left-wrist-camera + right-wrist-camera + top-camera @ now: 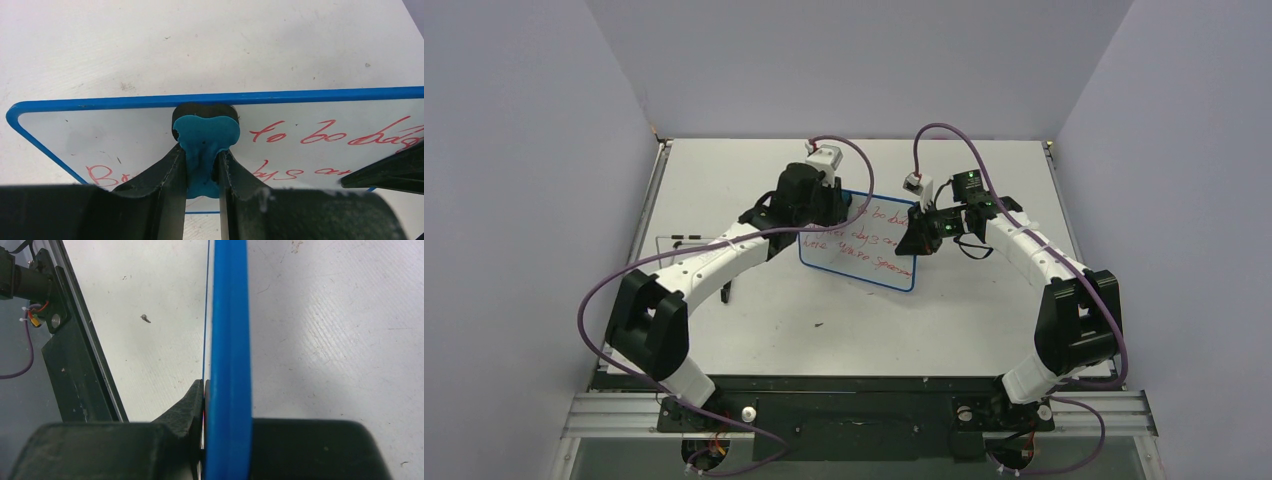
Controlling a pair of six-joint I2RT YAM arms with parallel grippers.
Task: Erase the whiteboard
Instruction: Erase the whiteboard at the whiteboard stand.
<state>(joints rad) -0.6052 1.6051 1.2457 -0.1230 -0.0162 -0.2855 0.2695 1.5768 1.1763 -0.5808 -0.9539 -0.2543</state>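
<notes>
The whiteboard (pixel 861 250), white with a thin blue rim and red handwriting, sits at the table's middle between both arms. My left gripper (pixel 826 207) is over the board's top left part and is shut on a blue-and-black eraser (pixel 206 142). The eraser's black pad rests on the white face (pixel 120 135) near the far rim, left of the red words. The patch around the eraser has red writing on it. My right gripper (pixel 921 233) is shut on the board's right edge. In the right wrist view the blue rim (pixel 227 315) runs edge-on between the fingers (pixel 192 400).
Thin dark sticks (pixel 686 238) lie left of the board, and a small black piece (pixel 726 292) lies near the left forearm. Grey walls close in the table on three sides. A black rail (pixel 75 375) runs along the near edge.
</notes>
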